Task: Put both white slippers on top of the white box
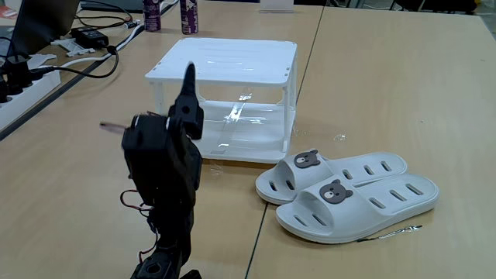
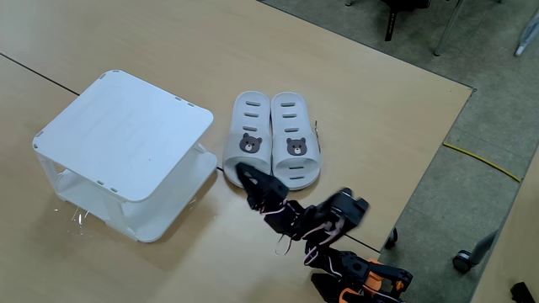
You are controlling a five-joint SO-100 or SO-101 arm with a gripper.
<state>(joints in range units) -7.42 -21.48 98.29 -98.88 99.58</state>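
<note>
The worktop point(image 1: 403, 85) is a pale wooden table, and on it the white box point(image 1: 225, 66) stands toward the far side in a fixed view, its flat solid top bare, nothing resting on it. Seen from above in a fixed view, the white box point(image 2: 126, 135) sits to the left and the white slippers point(image 2: 271, 139) lie just beside its right-hand corner, touching each other side by side, soles down, with the worktop's right edge well apart beyond them. Their long axes run parallel, bear badges at the end nearer the arm, heels pointing away toward the far edge.

The arm rises from the near edge of the worktop. Its gripper point(image 2: 246, 177) hangs just off the strap end of the left-hand slipper point(image 2: 248, 135) in that overhead picture, so that one looks the nearer of the pair; the other slipper point(image 2: 295, 139) lies a little further to the right. In the lower fixed view the gripper point(image 1: 188, 81) points upward in front of the box, its fingers drawn close together with nothing between them, though how tightly they meet I cannot tell
</note>
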